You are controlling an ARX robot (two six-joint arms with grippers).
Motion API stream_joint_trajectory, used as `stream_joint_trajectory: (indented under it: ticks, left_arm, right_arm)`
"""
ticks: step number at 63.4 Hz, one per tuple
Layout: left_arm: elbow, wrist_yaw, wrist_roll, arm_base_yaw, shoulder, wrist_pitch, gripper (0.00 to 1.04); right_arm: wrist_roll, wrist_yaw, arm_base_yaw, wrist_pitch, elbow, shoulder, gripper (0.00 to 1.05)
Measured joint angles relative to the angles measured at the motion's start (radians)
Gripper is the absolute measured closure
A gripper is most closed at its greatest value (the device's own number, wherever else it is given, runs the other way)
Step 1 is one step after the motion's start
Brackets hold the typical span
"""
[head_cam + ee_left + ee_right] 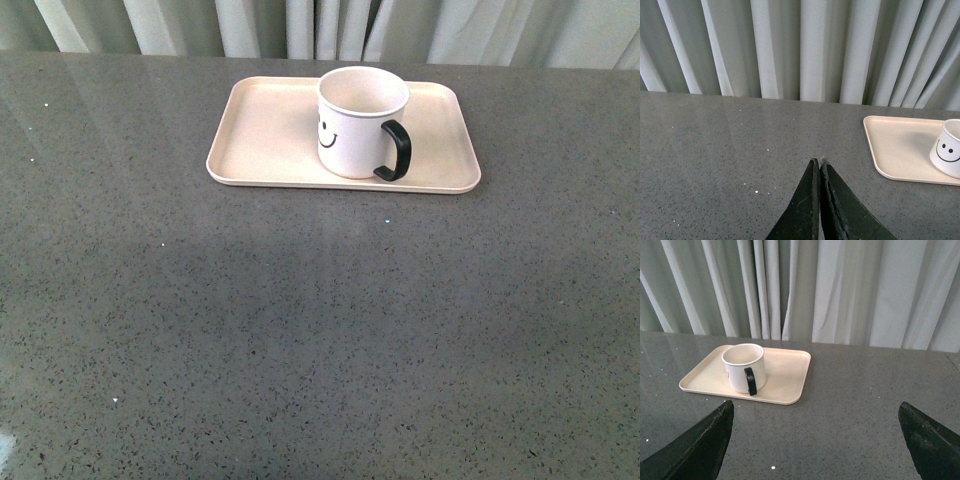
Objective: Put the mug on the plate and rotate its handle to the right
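White ceramic is your first check: the mug (361, 122) stands upright on the plate (265, 140), a little right of the plate's middle and close to its near rim, with the smiley face turned toward the robot's left. Its black handle (395, 150) juts to the right but also slants back toward the robot, so I judge the placing done and the turn slightly short of true right. Both arms sit well back from the plate, and neither shows in the front view. Your left claw (817, 162) has its tips pressed together over bare bench (320, 340), gripping nothing. Your right claw (815, 407) is spread wide and empty, facing the mug with the handle pointing nearly straight at it. If you choose to finish the turn, the right arm looks the better placed. Bring it in low, close gently across the mug's wall or rim rather than hooking the handle, and twist about the mug's own axis so the handle swings away from the robot. Keep the base flat and do not press sideways. The near rim is right beside the mug, and a shove could ride it up the raised edge or skate the plate across the smooth bench. Let go before you lift away.
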Motion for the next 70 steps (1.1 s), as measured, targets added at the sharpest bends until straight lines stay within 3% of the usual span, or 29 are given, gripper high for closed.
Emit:
stream_joint_trajectory:
  ticks: [24,59,64,70]
  left_arm:
    - [-0.001,0.0,0.0,0.0,-0.322,-0.298,1.03]
    - [-0.001,0.0,0.0,0.0,-0.51,-0.488,1.03]
    - [0.0,0.0,0.0,0.0,-0.62,-0.629,1.03]
    - [0.0,0.0,0.0,0.0,-0.671,-0.66,1.03]
  right_arm:
    - [0.0,0.0,0.0,0.0,0.0,0.0,0.09]
    - [0.0,0.0,0.0,0.0,0.0,0.0,0.09]
    - [0.0,0.0,0.0,0.0,0.0,0.0,0.09]
    - [0.0,0.001,0.0,0.0,0.0,0.0,0.09]
